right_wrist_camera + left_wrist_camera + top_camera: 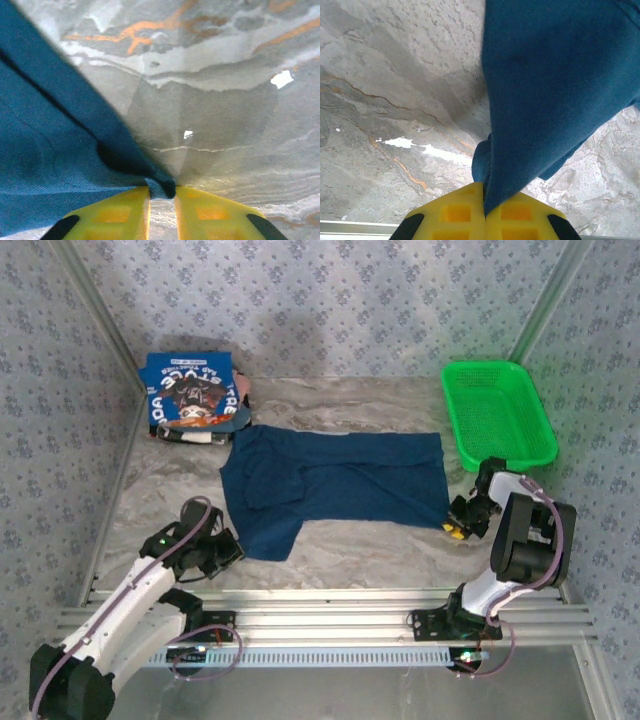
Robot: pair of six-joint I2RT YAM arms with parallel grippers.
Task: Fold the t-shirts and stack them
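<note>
**Tabletop holdings, front rail to back wall**

1. Left gripper [484, 192], lower left of the overhead view, just past the front rail. The yellow fingers [455, 212] are pressed together on a fold of the dark blue t-shirt [340, 485]. In its wrist view the cloth rises out of the fingertips and spreads to the upper right of the frame.

2. Right gripper [162, 192], lower right of the overhead view, at the shirt's right-hand lower corner. The fingers [210, 212] stand a narrow gap apart and the tip of that corner lies in the gap. Whether it is pinched I cannot tell. The rest of the cloth runs off to the left of that frame.

3. Dark blue t-shirt, centre of the overhead view. It is spread flat on the marbled table [380, 540] between the two grippers, wrinkled, with one flap hanging toward the left gripper.

4. Green basket [484, 366], upper right, just beyond the right gripper and apart from the shirt.

5. Folded t-shirt [190, 390], upper left against the back wall. It is brighter blue with white lettering and a dark graphic facing up, and lies near the spread shirt's far left corner.
</note>
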